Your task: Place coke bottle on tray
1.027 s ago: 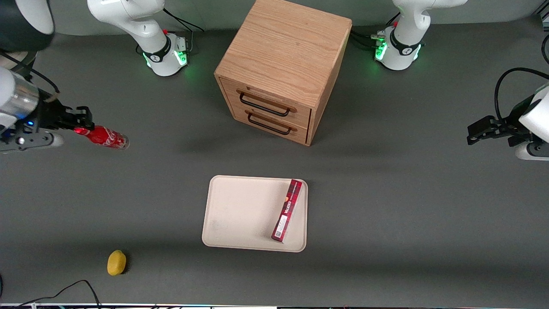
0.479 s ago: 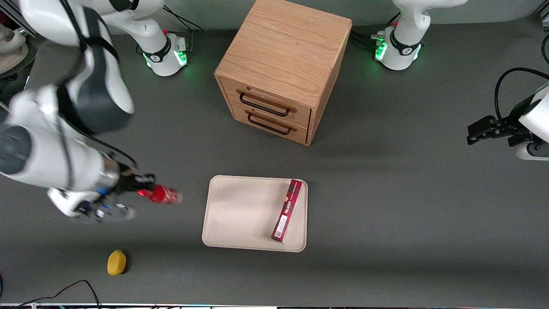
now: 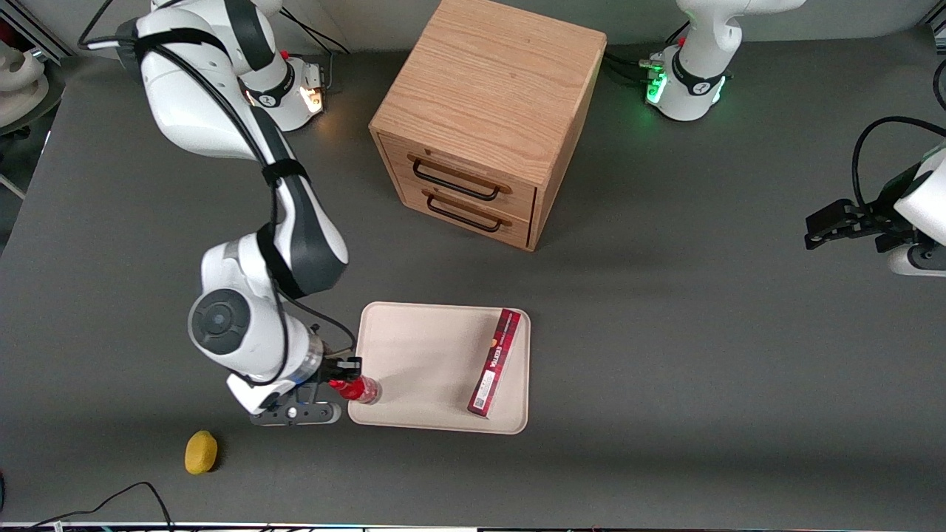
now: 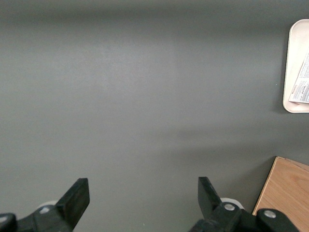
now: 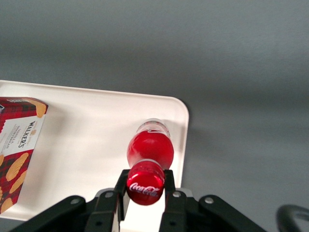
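My right gripper (image 3: pixel 341 374) is shut on the red cap of the coke bottle (image 3: pixel 360 389). The bottle hangs upright over the cream-beige tray (image 3: pixel 414 369), at the tray's corner nearest the front camera on the working arm's side. In the right wrist view the gripper (image 5: pixel 145 186) pinches the cap from both sides, and the bottle (image 5: pixel 150 147) points down at the tray (image 5: pixel 96 140) close to its rim. I cannot tell whether its clear base touches the tray.
A long flat red box (image 3: pixel 494 363) lies on the tray along its edge toward the parked arm; it also shows in the right wrist view (image 5: pixel 17 150). A wooden drawer cabinet (image 3: pixel 484 118) stands farther from the camera. A yellow lemon-like object (image 3: pixel 200 452) lies near the front edge.
My right gripper has carried the bottle from the working arm's end of the table to over the tray's near corner. The bottle has stayed upright.
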Controlling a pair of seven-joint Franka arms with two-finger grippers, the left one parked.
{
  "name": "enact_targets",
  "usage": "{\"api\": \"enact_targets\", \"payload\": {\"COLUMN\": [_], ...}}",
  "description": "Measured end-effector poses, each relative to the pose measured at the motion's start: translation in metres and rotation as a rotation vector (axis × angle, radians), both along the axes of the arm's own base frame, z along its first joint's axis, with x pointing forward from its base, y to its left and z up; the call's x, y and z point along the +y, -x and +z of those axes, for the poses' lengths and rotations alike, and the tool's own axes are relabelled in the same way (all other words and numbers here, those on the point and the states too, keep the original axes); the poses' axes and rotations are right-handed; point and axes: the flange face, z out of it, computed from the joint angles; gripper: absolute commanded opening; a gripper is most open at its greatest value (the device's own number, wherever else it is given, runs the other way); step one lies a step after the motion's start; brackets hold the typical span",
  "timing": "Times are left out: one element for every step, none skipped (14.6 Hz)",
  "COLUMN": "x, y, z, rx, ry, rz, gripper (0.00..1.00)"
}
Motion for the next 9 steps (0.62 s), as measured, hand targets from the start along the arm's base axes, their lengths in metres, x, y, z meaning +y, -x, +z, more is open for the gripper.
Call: {"api": "enact_targets", "payload": {"x": [0.003,0.005,0.004,0.003,0.003,0.003,0.002,0.001,0.0], "y": [0.001,0.001,0.0,0.0,0.0,0.0,-0.001,-0.001,0.0], "z": [-0.006,-0.011,-0.015,-0.019,-0.019,-0.02,-0.02,-0.019,-0.018], "rx": [0.004,0.009,0.014,0.018,0.017,0.017,0.017,0.018,0.02], "ry": [0.002,0.005,0.008,0.012,0.012,0.012,0.013,0.014,0.015], "rz": [0.002,0.003,0.002,0.001,0.0,0.0,-0.001,-0.001,-0.003], "gripper": [0.0,0.08,0.23,0.44,0.88,1.0,1.0,1.0,1.0]}}
